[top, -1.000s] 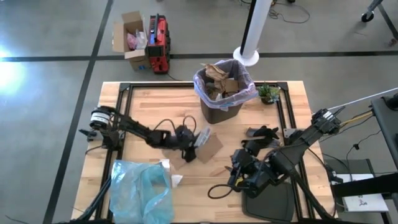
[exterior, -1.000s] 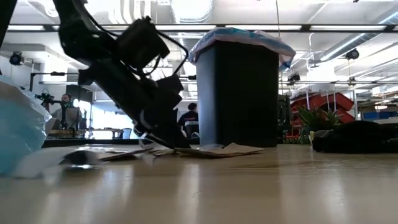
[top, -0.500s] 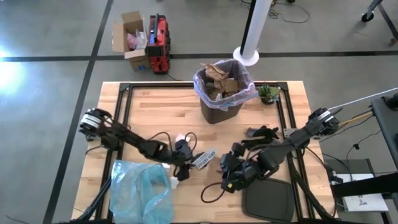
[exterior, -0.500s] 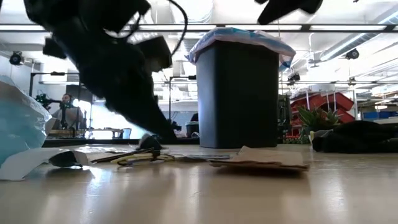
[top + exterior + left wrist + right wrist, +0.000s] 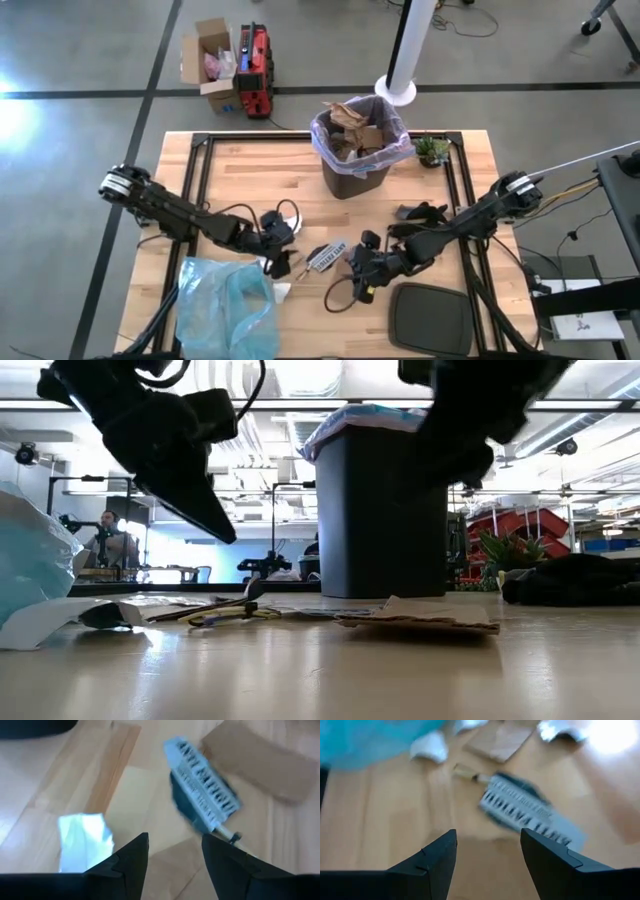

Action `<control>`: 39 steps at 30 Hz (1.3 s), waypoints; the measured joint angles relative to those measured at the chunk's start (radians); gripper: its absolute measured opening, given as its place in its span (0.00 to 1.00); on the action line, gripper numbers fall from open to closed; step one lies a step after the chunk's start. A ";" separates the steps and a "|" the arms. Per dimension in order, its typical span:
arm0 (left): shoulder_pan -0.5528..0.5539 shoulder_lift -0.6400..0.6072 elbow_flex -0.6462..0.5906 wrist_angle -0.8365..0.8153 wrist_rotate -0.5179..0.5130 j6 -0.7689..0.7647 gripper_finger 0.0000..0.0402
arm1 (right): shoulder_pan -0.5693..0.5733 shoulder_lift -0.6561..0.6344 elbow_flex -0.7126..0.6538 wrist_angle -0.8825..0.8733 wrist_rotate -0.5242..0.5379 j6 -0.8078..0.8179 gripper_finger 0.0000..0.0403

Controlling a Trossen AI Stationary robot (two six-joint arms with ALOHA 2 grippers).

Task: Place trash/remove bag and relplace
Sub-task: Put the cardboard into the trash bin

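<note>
While both sets of fingers are parted and empty, the flat grey printed wrapper [image 5: 326,257] is flanked by the left gripper [image 5: 283,261] and right gripper [image 5: 357,272], lying slantwise between them on the counter [image 5: 250,180].

Pale wood table [image 5: 250,170], translucent plastic bag [image 5: 395,150], brown cardboard scrap [image 5: 420,615]

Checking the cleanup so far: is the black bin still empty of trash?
No, the high view shows brown cardboard scraps piled inside the lined black bin.
</note>
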 joint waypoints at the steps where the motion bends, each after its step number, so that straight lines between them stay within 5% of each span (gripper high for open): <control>1: 0.000 0.007 0.000 0.019 -0.001 -0.003 0.42 | 0.001 0.000 -0.002 0.004 -0.029 -0.022 0.51; 8: 0.021 0.141 0.037 0.220 -0.021 0.020 0.38 | 0.079 0.052 0.008 0.012 -0.060 -0.112 0.51; 19: 0.120 0.534 0.404 0.235 0.015 0.135 0.30 | 0.144 0.313 0.145 -0.009 -0.056 -0.226 0.51; 23: 0.118 0.648 0.500 0.207 0.083 0.136 0.28 | 0.143 0.370 0.228 -0.112 0.038 -0.197 0.51; 39: 0.083 0.706 0.519 0.128 0.119 0.139 0.26 | 0.141 0.298 0.243 -0.212 0.152 -0.195 0.51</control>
